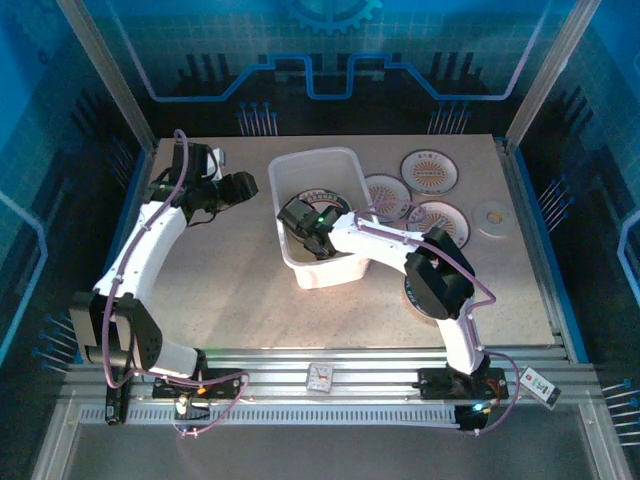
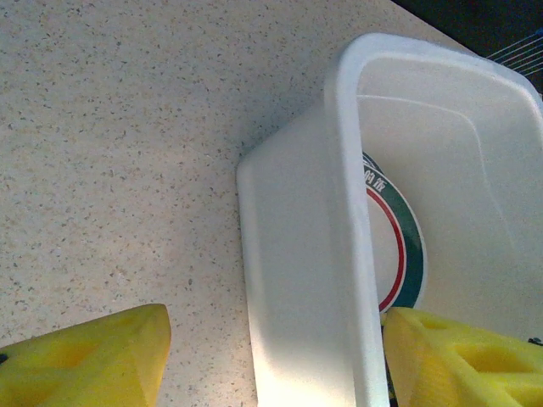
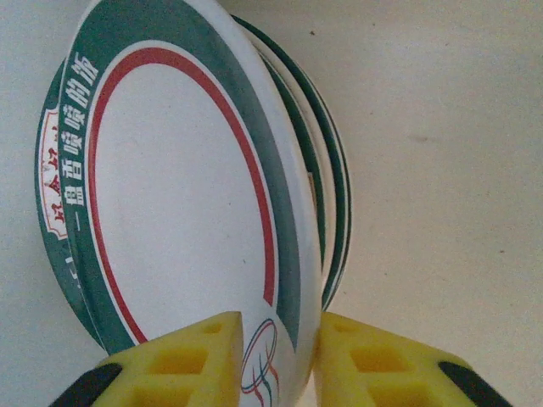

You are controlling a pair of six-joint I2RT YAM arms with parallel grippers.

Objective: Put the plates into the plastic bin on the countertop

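Top and wrist views of two arms at the bin (image 1: 345,160) on the countertop (image 1: 230,290). Right gripper (image 1: 305,222) reaches down inside the bin; in the right wrist view its yellow fingers (image 3: 195,352) are opening around the rim of a plate (image 3: 178,195), one finger on each face. The plate is white with a green band, a red ring and white lettering, and is tilted. Stacked plates (image 3: 327,186) with like green rims lie just behind it, against the bin's pale inner surface (image 3: 441,127).

Left gripper (image 1: 243,186) sits at the bin's left side. In the left wrist view it is open (image 2: 271,331) and hovers left of the bin: one finger (image 2: 85,365) is outside over the speckled countertop (image 2: 127,127), well apart from the wall, and the other is also outside, left of the rim. A green-and-red plate rim (image 2: 399,246) shows within.

Right of the bin, three patterned plates (image 1: 430,170) and a white plate (image 1: 493,218) lie flat on the countertop
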